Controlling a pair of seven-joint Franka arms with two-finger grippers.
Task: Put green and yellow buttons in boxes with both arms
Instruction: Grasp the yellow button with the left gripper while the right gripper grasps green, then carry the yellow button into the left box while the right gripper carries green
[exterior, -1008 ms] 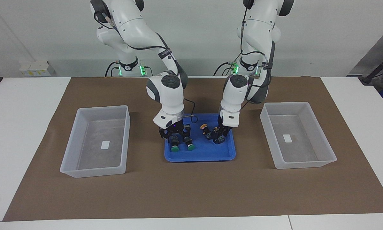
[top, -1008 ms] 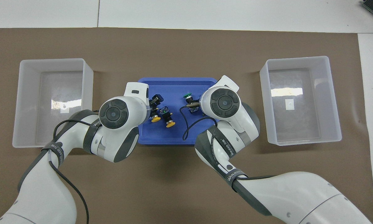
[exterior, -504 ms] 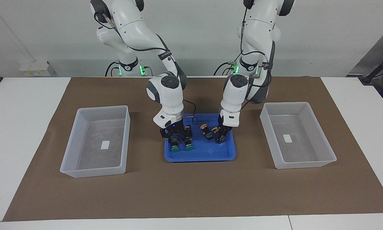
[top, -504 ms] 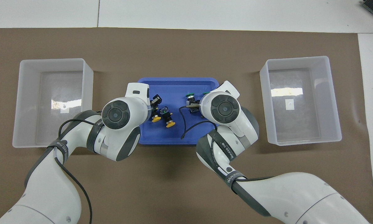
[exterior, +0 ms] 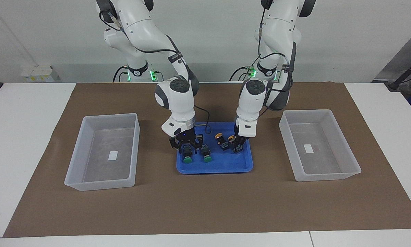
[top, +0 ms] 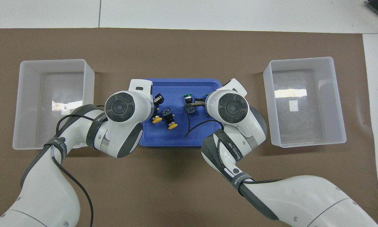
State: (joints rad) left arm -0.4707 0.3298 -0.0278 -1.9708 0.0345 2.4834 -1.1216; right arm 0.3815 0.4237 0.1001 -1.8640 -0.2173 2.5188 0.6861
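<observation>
since a second ago both arms have barely moved. the buttons have hardly shifted.

all four buttons are seen in the blue tray [exterior: 226, 167]. the green buttons [exterior: 187, 159] lie at the right arm's end of it. the yellow buttons [exterior: 220, 136] lie at the left arm's end, nearer to the robots. none has been put in the boxes [exterior: 75, 151] yet, one of which is set at each end of the bench.

the right tool [exterior: 187, 146] is held low over one green button, the left tool at a yellow one. whether the left is open or closed cannot be told, the right is partly open.

the buttons are judged light, stiff and hard, with smooth round caps that may slip. a hold across the flat black body is thought safer than one on the cap.

a small white label [exterior: 113, 155] is seen inside each box, with no writing that can be made out. white lettering is printed on the arms' black cable wraps [top: 229, 149], but it cannot be read with certainty.
</observation>
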